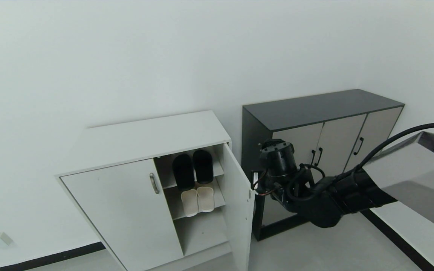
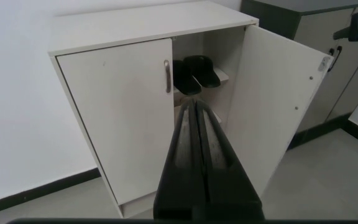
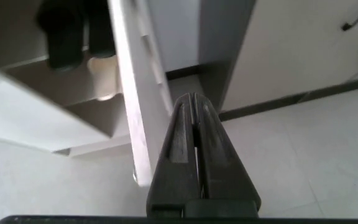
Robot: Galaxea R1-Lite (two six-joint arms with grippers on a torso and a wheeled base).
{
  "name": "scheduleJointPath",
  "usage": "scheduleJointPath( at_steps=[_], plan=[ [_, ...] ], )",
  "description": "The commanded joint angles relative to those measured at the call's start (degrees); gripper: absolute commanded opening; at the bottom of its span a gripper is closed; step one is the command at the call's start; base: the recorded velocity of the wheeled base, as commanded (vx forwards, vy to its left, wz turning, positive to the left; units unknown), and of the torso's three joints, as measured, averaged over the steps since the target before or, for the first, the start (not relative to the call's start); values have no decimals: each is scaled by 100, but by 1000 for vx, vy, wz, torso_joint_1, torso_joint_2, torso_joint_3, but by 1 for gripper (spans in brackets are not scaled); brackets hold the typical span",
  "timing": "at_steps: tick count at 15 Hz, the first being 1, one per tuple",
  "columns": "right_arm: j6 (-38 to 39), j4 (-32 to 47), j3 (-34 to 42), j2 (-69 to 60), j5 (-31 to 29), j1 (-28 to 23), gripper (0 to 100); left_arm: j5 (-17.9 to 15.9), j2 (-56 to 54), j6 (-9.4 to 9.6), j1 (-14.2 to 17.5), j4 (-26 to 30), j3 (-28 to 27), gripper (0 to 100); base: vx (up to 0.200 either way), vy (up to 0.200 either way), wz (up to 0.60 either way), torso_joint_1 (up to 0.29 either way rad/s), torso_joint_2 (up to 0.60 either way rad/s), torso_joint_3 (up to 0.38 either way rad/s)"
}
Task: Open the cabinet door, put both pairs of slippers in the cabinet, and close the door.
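The white cabinet [image 1: 149, 139] stands against the wall with its right door [image 1: 239, 199] swung open and its left door [image 1: 126, 214] closed. A black pair of slippers [image 1: 193, 169] lies on the upper shelf, and a cream pair [image 1: 198, 200] on the shelf below. In the right wrist view my right gripper [image 3: 194, 102] is shut and empty, close to the outer side of the open door [image 3: 135, 93]. My left gripper [image 2: 194, 106] is shut and empty too, held in front of the cabinet [image 2: 117, 118] and well back from it, pointing at the black slippers [image 2: 197, 71].
A dark grey cabinet [image 1: 315, 109] with three closed doors stands just right of the open door, close behind my right arm. A pale surface with a black stripe [image 1: 420, 226] runs along the right. The bottom shelf [image 1: 202, 229] is bare.
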Motion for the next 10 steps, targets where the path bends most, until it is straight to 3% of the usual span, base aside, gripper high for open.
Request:
scheduleJointPath(
  at_steps=[1, 8, 10],
  plan=[
    [-21, -1, 188, -212, 15, 162, 0, 1, -1, -1, 1, -1, 0, 0, 0, 0, 0, 0, 0, 0],
    [-241, -9, 355, -264, 85, 276, 0, 10, -1, -1, 1, -1, 0, 0, 0, 0, 0, 0, 0, 0],
    [-241, -1, 355, -264, 76, 276, 0, 10, -1, -1, 1, -1, 0, 0, 0, 0, 600, 2, 2, 2]
  ],
)
